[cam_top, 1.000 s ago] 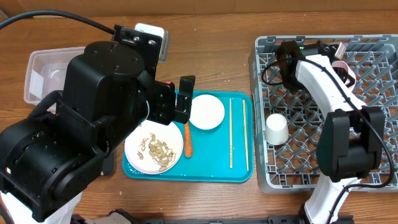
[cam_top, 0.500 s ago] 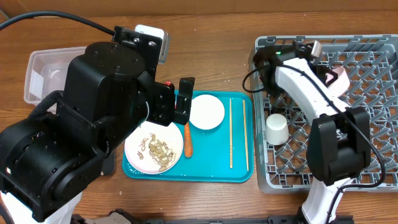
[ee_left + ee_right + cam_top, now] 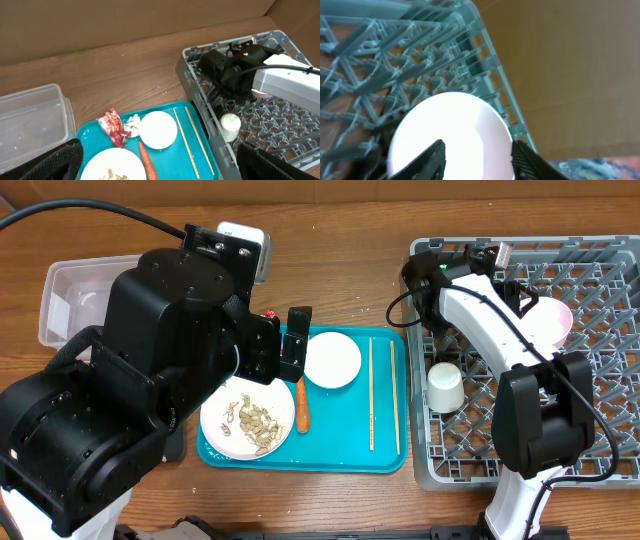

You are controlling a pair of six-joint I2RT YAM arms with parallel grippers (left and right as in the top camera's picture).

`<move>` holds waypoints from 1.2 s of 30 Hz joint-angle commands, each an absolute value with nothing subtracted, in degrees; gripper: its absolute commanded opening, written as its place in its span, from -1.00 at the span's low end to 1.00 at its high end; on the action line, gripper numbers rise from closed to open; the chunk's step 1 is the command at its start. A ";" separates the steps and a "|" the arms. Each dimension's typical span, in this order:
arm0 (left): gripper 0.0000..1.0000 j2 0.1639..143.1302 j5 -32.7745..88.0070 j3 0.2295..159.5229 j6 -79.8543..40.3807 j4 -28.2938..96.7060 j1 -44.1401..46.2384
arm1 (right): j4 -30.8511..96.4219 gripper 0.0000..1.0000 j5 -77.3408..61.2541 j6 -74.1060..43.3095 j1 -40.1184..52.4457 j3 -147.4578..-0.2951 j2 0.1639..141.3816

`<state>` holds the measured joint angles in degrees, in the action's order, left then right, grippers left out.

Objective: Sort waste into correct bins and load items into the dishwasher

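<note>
My right gripper [image 3: 522, 292] is over the back of the grey dish rack [image 3: 600, 430]. Its fingers are spread in the right wrist view [image 3: 477, 144], and a white bowl [image 3: 445, 135] lies just beyond them on the lattice; it also shows in the overhead view [image 3: 552, 320]. A small white cup [image 3: 445, 387] stands in the rack. My left gripper [image 3: 160, 172] is wide open and empty above the teal tray [image 3: 170, 160]. That tray holds a red wrapper [image 3: 114, 128], a tissue [image 3: 132, 124], a carrot [image 3: 148, 162], a second bowl [image 3: 158, 130], chopsticks [image 3: 187, 137] and a plate [image 3: 247, 422] with nut scraps.
The clear tub [image 3: 70, 295] stands at the back left, partly under my left arm. The black tray is hidden beneath that arm. Bare wooden table lies between the teal tray and the back edge.
My right gripper has swung left over the rack. The white bowl went from edge-on and high to lying lower, face toward the camera. My left arm has not moved.
</note>
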<state>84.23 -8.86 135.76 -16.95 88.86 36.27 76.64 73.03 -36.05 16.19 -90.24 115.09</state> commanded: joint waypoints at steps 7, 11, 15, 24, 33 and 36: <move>1.00 83.88 -9.47 136.55 -16.25 89.32 35.92 | 74.22 -0.07 43.11 -39.62 11.94 -93.36 106.56; 1.00 83.90 -9.61 136.55 -16.25 89.32 35.92 | 70.28 0.12 31.38 -31.81 11.09 -95.81 98.19; 1.00 83.99 -9.56 136.55 -16.27 89.36 35.92 | 69.34 0.52 19.73 -31.68 8.29 -97.19 89.76; 1.00 83.99 -9.50 136.55 -16.29 89.54 35.92 | 74.37 0.47 -4.58 -28.60 -21.63 -95.42 88.31; 1.00 83.99 -9.52 136.55 -16.29 89.52 35.92 | 74.63 0.45 -8.69 -21.06 -27.88 -88.73 96.55; 1.00 83.99 -9.45 136.55 -16.29 89.54 35.92 | 73.69 0.42 -9.15 -21.19 -27.83 -88.05 99.13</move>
<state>84.23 -8.84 135.76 -16.80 89.43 36.27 74.61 -6.83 -23.18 -27.99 -88.58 97.27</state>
